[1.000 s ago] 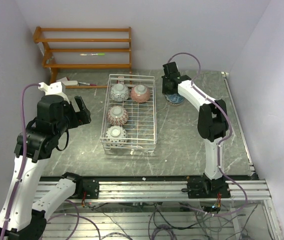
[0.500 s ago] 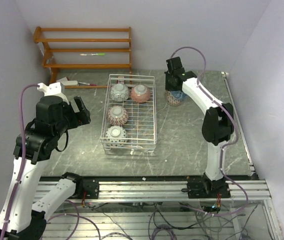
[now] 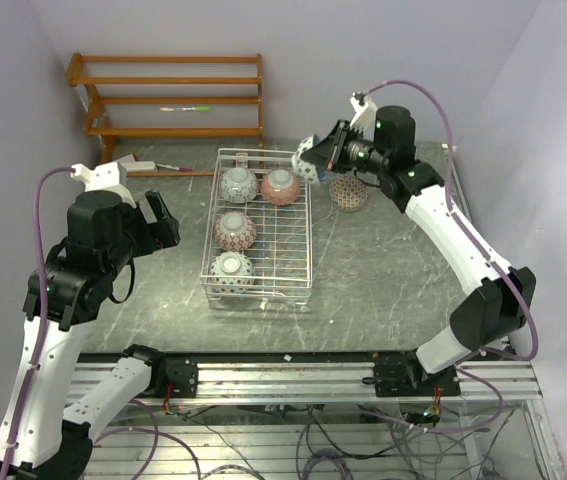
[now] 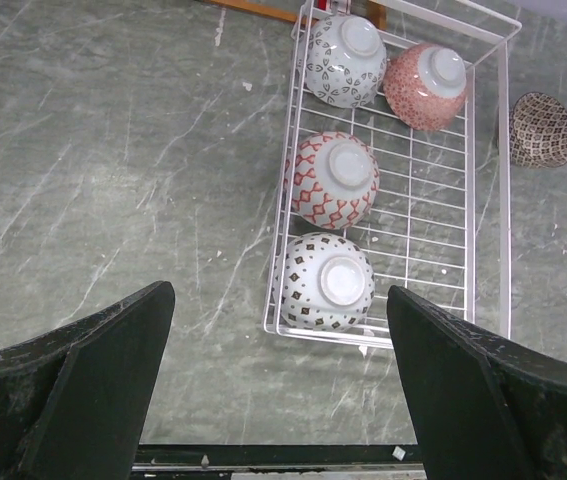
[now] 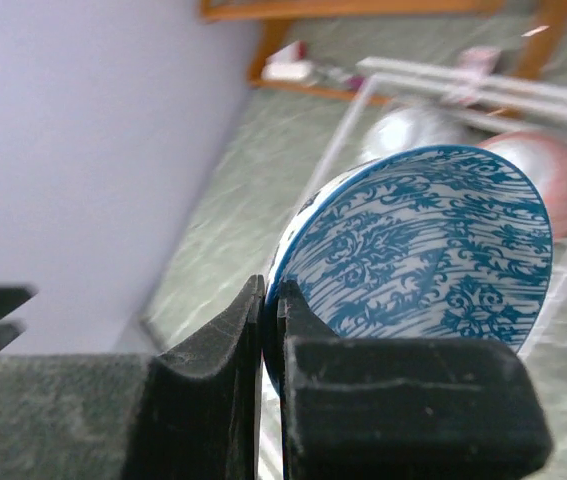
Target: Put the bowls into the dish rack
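Right pincer (image 5: 271, 305) clamped on the rim of the blue-patterned bowl (image 5: 413, 240). Bowl is tilted on edge in the air, upper centre of the top view, just off the upper-right corner of the dish rack (image 3: 285, 245).

Rack holds four bowls foot-up:
- grey-white bowl (image 3: 238, 184) and pink bowl (image 3: 280, 186) across the top
- red-patterned bowl (image 3: 235, 230) and diamond-patterned bowl (image 3: 231, 268) below, left side

Brown-patterned bowl (image 3: 348, 192) lies on the worktop (image 3: 383, 270) right of the rack. Left pincer (image 3: 163, 222) open, mid-left, holding nothing.

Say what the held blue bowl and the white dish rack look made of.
The blue bowl: likely glazed ceramic, smooth; crisp blue pattern, thin rigid rim. The dish rack: probably metal wire coated white; thin straight rods forming a stiff grid.
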### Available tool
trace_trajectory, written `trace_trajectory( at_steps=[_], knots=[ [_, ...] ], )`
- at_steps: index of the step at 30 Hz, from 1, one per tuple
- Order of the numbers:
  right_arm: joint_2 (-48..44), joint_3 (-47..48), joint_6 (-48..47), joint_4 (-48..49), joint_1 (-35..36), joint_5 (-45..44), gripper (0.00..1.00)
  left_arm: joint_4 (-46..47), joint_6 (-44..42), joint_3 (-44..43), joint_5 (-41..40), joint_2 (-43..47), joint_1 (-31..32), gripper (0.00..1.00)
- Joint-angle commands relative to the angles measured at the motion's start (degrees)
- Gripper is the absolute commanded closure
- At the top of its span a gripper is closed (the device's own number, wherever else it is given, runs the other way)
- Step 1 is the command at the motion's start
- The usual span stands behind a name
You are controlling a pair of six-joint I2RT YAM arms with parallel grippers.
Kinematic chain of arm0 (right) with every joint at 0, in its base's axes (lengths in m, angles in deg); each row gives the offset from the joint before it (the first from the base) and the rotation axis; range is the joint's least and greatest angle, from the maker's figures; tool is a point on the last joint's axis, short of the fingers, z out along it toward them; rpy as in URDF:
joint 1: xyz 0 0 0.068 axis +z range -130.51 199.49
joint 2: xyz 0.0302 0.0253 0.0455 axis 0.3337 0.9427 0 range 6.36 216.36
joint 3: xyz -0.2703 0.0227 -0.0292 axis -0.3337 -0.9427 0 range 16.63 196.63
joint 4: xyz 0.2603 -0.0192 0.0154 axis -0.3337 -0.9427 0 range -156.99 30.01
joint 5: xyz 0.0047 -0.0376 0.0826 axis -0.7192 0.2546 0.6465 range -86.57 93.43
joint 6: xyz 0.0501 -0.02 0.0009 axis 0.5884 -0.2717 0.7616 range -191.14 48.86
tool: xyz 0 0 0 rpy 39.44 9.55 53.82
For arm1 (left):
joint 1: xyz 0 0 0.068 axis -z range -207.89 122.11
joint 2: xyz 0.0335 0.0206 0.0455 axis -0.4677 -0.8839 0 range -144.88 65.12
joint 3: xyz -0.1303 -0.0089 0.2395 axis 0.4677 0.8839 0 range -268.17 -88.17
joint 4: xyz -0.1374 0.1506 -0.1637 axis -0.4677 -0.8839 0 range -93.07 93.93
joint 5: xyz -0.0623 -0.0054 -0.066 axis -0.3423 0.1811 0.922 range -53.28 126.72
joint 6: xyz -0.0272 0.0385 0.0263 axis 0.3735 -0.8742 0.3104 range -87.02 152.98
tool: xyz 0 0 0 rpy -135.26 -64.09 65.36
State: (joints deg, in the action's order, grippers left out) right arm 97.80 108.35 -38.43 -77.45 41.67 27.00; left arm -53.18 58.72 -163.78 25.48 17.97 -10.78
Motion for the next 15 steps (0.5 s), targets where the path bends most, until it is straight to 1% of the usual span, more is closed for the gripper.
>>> trace_trajectory(
  at_steps=[1, 7, 11, 15],
  knots=[
    [-4.4, -9.7, 15.8, 19.1, 2.7, 14.5, 1.0, 1.2, -1.0, -2.0, 1.3, 0.4, 0.2, 0.01],
    [-7.4, -24.7, 31.6, 39.3, 5.8, 17.0, 1.0, 1.2, -0.8, -2.1, 1.9, 0.9, 0.2, 0.0],
    [-7.9, -33.4, 38.8, 49.5, 7.6, 15.4, 1.0, 0.8, -0.7, -2.6, 2.1, 1.2, 0.2, 0.0],
    [-5.7, -40.6, 45.1, 59.1, 8.1, 15.4, 1.0, 0.3, -0.4, -2.8, 1.8, 1.7, 0.2, 0.0]
  ],
)
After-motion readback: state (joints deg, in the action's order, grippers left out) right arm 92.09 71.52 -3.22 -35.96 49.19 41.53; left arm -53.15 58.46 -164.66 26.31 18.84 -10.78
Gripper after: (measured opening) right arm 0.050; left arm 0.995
